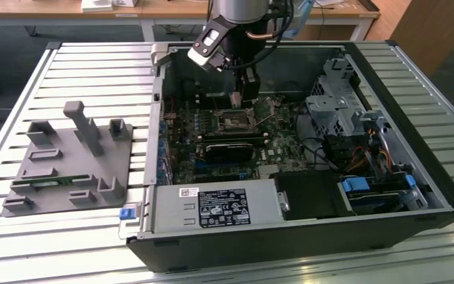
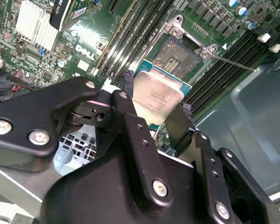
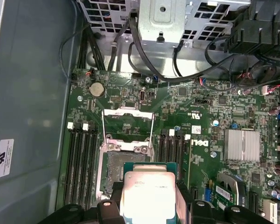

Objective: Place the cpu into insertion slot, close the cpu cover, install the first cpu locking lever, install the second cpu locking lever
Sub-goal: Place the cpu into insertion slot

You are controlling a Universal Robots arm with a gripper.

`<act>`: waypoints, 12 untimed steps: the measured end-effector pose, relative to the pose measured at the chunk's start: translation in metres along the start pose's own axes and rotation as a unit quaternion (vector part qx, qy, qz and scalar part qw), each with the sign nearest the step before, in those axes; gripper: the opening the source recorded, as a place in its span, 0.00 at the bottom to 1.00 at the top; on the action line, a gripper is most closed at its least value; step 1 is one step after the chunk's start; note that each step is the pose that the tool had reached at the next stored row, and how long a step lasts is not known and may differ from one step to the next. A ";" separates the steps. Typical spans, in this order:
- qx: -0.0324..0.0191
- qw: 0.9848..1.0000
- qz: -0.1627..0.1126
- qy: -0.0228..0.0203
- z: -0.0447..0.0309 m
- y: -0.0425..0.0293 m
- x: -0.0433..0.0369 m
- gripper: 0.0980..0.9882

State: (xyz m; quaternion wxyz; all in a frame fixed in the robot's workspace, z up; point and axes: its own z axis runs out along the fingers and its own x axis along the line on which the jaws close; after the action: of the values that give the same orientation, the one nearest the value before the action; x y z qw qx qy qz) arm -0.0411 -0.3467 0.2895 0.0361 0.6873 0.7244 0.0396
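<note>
In the exterior view the claw [image 1: 243, 100] hangs inside the open computer case [image 1: 290, 242], which lies on the slatted table [image 1: 93, 71]. The insertion slot [image 1: 235, 121] sits just beneath the claw's tips, apart from them.

In the second wrist view the claw [image 2: 157, 95] is closed partway. Its black fingers [image 2: 129, 81] pinch opposite edges of the cpu [image 2: 158, 100], whose silver top faces the camera. The insertion slot [image 2: 179, 55] lies just beyond the chip, bare, with its contact field exposed.

In the first wrist view the cpu [image 3: 149, 193], gripped in the claw [image 3: 149, 207], overlaps the slot's near edge. The insertion slot [image 3: 123, 163] is otherwise open. The cpu cover [image 3: 128, 112] is swung back on the side of the slot away from the claw, leaving the way in free. How high the chip rides above the socket I cannot tell.

The step in hand looks like seating the chip. Done well, that calls for the chip held level, square to the silver rim and centred over the contacts. It should come straight down with no sideways slide, since those contacts would likely bend easily. The grip should ease only once the chip lies flat inside the rim.
</note>
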 end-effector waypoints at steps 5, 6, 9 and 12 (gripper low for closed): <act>0.000 1.000 0.000 0.000 0.0006 -0.0004 0.0001 0.48; 0.000 1.000 0.000 0.000 0.0011 -0.0005 0.0001 0.48; 0.000 1.000 0.001 0.000 0.0035 -0.0008 0.0001 0.48; 0.000 1.000 0.003 0.000 0.0084 -0.0013 0.0024 0.48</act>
State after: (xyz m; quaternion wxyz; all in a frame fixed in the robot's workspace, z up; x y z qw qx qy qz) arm -0.0416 -0.3443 0.2810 0.0362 0.6897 0.7221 0.0394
